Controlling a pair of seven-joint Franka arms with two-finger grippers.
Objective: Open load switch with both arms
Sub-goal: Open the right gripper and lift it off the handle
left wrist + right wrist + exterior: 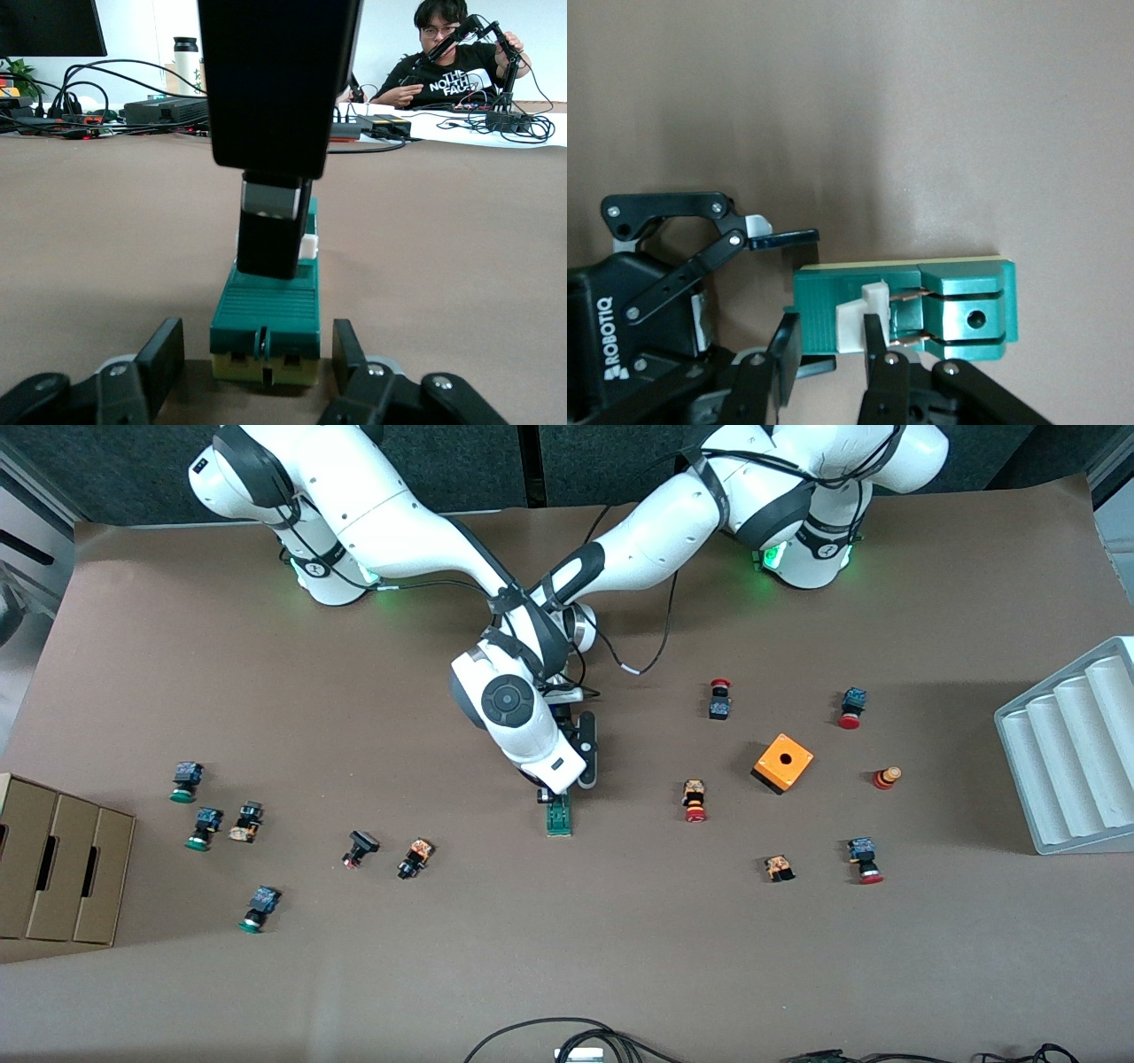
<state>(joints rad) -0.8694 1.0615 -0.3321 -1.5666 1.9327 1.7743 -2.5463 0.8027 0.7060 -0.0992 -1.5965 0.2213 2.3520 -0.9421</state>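
Note:
The load switch point(558, 817), a narrow green block, lies flat mid-table. Its ribbed body point(266, 305) points toward the left wrist camera. The white piece point(850, 323) sits mid-length, beside copper blades and a green end block point(967, 319). My right gripper point(830, 326) comes straight down on the switch point(555, 795), its fingers closed around the white piece. My left gripper point(257, 335) lies low along the table, one finger on each side of the switch's ribbed end point(817, 299). In the front view it is mostly hidden under the right hand.
An orange cube point(783, 763) and red-capped push buttons point(720, 699) lie toward the left arm's end. Green-capped buttons point(186, 781) lie toward the right arm's end. A cardboard box point(62, 868) and a grey ribbed tray point(1072, 753) stand at the table's ends. Cables point(567, 1036) lie at the front edge.

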